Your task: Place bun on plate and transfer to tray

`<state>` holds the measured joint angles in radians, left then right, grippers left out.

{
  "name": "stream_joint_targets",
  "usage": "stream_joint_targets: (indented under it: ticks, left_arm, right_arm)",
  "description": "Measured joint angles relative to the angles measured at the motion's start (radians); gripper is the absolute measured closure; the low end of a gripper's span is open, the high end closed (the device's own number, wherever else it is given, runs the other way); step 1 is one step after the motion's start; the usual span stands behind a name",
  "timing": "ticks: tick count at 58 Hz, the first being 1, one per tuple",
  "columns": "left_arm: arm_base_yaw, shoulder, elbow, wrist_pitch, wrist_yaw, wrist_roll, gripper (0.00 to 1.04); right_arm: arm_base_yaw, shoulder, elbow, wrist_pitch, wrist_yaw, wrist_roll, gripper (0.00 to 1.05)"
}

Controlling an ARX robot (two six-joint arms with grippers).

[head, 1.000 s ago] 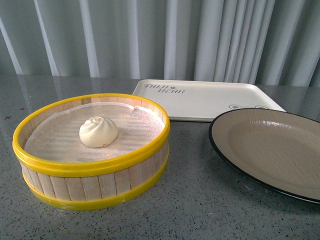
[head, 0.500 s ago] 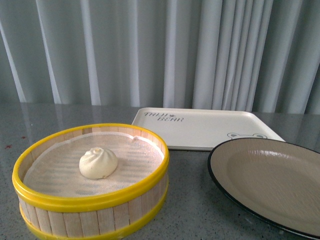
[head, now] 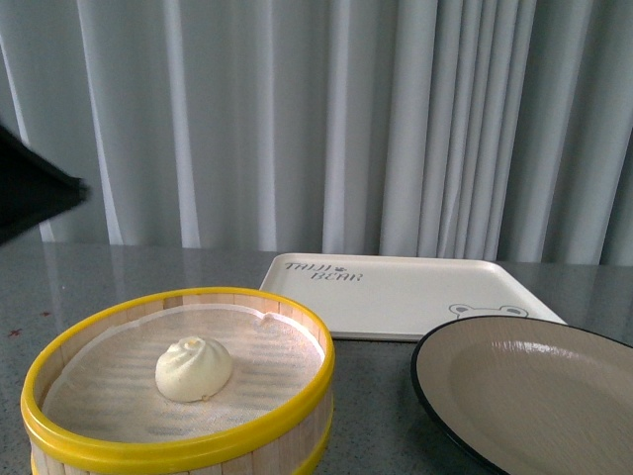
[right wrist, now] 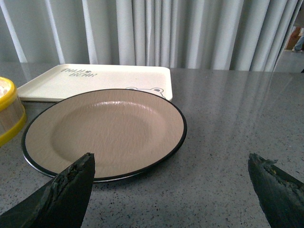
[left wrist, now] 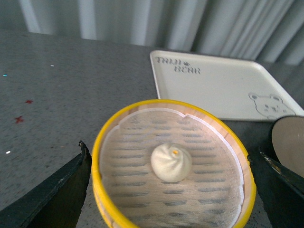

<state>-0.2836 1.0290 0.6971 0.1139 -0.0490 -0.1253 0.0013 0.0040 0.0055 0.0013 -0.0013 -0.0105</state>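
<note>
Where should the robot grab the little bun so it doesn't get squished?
By its round sides, low down, coming straight from above. The bun sits in the middle of the steamer basket, and the basket's wall rings it, so a sideways reach looks blocked. The pleated top is narrow, and the wider belly gives more to hold. The left gripper, open and facing it, seems best placed.

We count one bun [head: 194,368] in one basket [head: 178,450] (the only yellow-rimmed thing here). We see one plate [head: 534,396] and one tray [head: 406,292], and the tray carries one bear drawing [left wrist: 267,104]. There is one table [head: 129,269], marked by two red specks [left wrist: 19,119]. We count two grippers, the left gripper [left wrist: 172,149] and the right gripper [right wrist: 171,156], each showing two dark fingers [left wrist: 57,190].
</note>
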Motion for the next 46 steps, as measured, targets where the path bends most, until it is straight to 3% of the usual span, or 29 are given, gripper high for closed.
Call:
stream_joint_targets:
  ticks: [9,16,37,46]
  left_arm:
    - [-0.032,0.212,0.210,-0.232,0.008,0.015,0.07]
    - [-0.039,0.311,0.292,-0.298,0.015,-0.006,0.07]
    - [-0.035,0.491,0.437,-0.385,-0.027,-0.050,0.07]
    - [-0.033,0.531,0.444,-0.354,-0.054,-0.039,0.07]
  right_arm:
    - [0.000,0.000,0.000,0.000,0.000,0.000,0.09]
    - [0.000,0.000,0.000,0.000,0.000,0.000,0.09]
    - [0.000,0.000,0.000,0.000,0.000,0.000,0.09]
    - [0.000,0.000,0.000,0.000,0.000,0.000,0.09]
